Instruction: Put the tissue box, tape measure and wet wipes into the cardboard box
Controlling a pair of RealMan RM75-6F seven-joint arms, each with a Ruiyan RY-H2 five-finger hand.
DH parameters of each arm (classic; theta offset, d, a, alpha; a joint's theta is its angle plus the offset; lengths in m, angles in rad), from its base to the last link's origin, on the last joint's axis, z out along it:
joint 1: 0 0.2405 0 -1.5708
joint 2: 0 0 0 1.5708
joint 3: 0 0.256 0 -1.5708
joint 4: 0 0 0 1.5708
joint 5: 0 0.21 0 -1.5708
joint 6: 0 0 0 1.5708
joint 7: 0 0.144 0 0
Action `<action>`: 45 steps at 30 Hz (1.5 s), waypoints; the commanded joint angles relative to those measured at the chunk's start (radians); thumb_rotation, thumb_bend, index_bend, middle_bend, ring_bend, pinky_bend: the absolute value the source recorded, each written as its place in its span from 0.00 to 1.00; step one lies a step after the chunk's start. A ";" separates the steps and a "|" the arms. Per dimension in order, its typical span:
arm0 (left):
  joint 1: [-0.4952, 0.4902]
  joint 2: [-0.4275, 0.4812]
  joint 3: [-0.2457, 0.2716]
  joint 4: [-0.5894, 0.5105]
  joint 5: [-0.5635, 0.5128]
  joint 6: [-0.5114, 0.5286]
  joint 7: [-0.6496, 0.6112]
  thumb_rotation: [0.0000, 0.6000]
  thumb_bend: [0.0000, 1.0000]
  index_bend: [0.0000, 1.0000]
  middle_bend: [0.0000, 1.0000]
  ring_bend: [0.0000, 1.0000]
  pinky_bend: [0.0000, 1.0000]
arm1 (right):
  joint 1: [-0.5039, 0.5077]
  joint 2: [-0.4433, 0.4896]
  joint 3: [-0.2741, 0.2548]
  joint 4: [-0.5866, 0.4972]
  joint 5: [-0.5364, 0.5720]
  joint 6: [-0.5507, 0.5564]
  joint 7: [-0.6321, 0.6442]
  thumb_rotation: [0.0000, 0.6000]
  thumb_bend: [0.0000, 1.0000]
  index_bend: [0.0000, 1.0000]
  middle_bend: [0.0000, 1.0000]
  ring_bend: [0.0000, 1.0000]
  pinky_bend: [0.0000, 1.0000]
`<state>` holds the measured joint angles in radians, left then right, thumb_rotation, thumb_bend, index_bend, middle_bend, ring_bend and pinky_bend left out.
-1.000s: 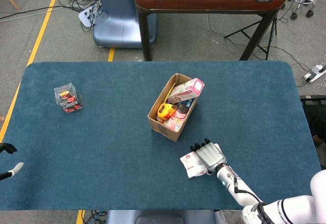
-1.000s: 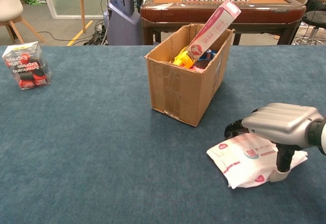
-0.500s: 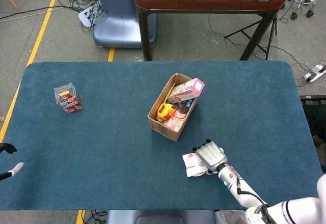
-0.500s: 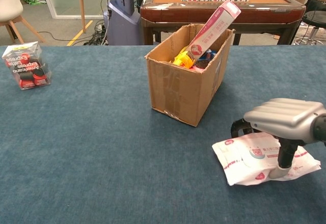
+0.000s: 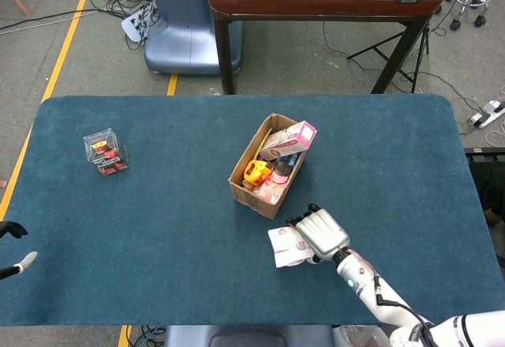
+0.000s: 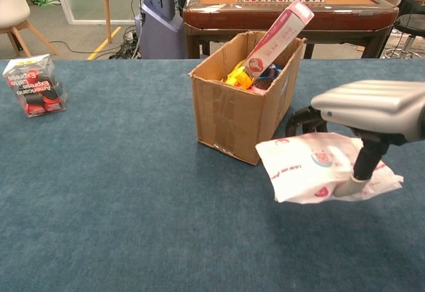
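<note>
The right robot hand [image 5: 321, 234] is raised above the counter, palm down, with its silver back on top. Its dark fingers [image 6: 300, 117] curl down at the front and its thumb [image 6: 363, 162] reaches under, so it holds the wet wipes pack [image 6: 317, 168] from above. The right arm runs back from the wrist to the lower right corner of the head view. Of the left robot hand [image 5: 11, 248], only dark and pale fingertips show at the left edge of the head view.

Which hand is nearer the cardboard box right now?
Right. The right hand, holding the wet wipes, is just beside the cardboard box's near corner. The left hand sits at the table's far left edge.
</note>
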<state>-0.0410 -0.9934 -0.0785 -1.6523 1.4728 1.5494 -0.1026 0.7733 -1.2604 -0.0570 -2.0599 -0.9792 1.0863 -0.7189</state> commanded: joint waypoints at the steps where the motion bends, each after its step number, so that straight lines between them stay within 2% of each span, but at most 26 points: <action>1: 0.000 0.000 0.000 0.000 0.000 0.001 0.000 1.00 0.13 0.48 0.52 0.39 0.49 | 0.022 0.020 0.039 -0.046 0.003 0.021 -0.037 1.00 0.00 0.31 0.46 0.39 0.24; 13: 0.004 0.005 -0.001 -0.004 0.002 0.009 -0.013 1.00 0.13 0.48 0.52 0.39 0.49 | 0.133 -0.003 0.174 -0.143 0.134 0.135 -0.257 1.00 0.00 0.31 0.46 0.39 0.24; 19: 0.004 0.009 -0.004 -0.007 0.001 0.010 -0.016 1.00 0.13 0.48 0.52 0.39 0.49 | 0.189 -0.037 0.230 -0.133 0.194 0.188 -0.336 1.00 0.00 0.31 0.46 0.39 0.24; 24: 0.003 0.011 -0.004 -0.009 -0.001 0.008 -0.018 1.00 0.13 0.48 0.52 0.39 0.49 | 0.225 -0.082 0.272 -0.065 0.200 0.202 -0.332 1.00 0.00 0.31 0.46 0.39 0.24; 32: 0.007 0.015 -0.005 -0.007 -0.001 0.013 -0.031 1.00 0.13 0.48 0.52 0.39 0.49 | 0.273 -0.128 0.312 0.057 0.236 0.221 -0.360 1.00 0.00 0.31 0.46 0.39 0.24; 39: 0.007 0.020 -0.008 -0.004 -0.008 0.011 -0.046 1.00 0.13 0.48 0.52 0.39 0.49 | 0.349 -0.125 0.328 0.074 0.351 0.261 -0.540 1.00 0.00 0.31 0.46 0.39 0.24; 45: 0.008 0.023 -0.008 -0.005 -0.006 0.013 -0.050 1.00 0.13 0.48 0.52 0.39 0.49 | 0.405 -0.131 0.325 0.074 0.484 0.339 -0.702 1.00 0.00 0.31 0.46 0.39 0.24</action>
<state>-0.0328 -0.9703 -0.0868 -1.6576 1.4669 1.5625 -0.1522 1.1481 -1.3876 0.2669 -1.9891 -0.5455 1.3899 -1.3679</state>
